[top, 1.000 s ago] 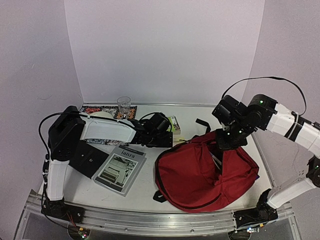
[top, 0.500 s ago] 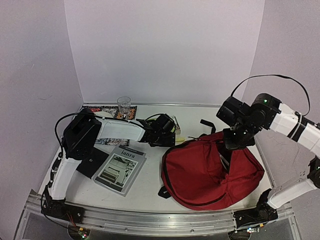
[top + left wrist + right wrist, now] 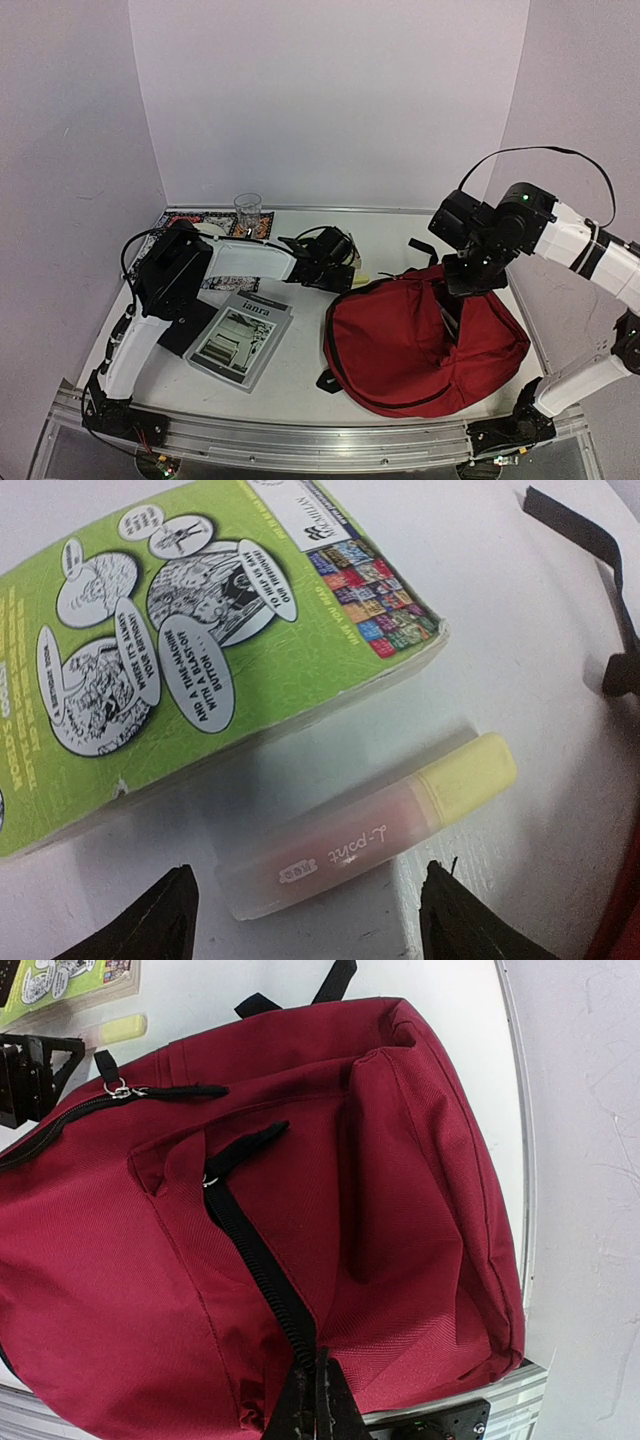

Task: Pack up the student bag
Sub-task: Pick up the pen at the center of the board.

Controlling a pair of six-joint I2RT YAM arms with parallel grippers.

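Note:
The student bag (image 3: 420, 340) lies on the right half of the table, dark red with black zips, and it fills the right wrist view (image 3: 300, 1160). My right gripper (image 3: 320, 1388) is shut on the black zip strip of the bag's front and holds that part up (image 3: 455, 295). My left gripper (image 3: 310, 920) is open and hovers low over a frosted marker with a yellow cap (image 3: 370, 830). That marker lies beside a green comic-print book (image 3: 200, 650), just left of the bag's top (image 3: 362, 279).
A grey magazine (image 3: 240, 340) lies at front left, with a flat black item (image 3: 180, 325) beside it. A drinking glass (image 3: 247, 212) and a patterned mat (image 3: 215, 222) stand at the back left. Black bag straps (image 3: 590, 530) trail near the marker. A metal rail (image 3: 300, 440) runs along the near edge.
The right gripper has pulled the bag a little to the right and lifted its front. The left gripper has reached further right toward the marker and its jaws have widened.

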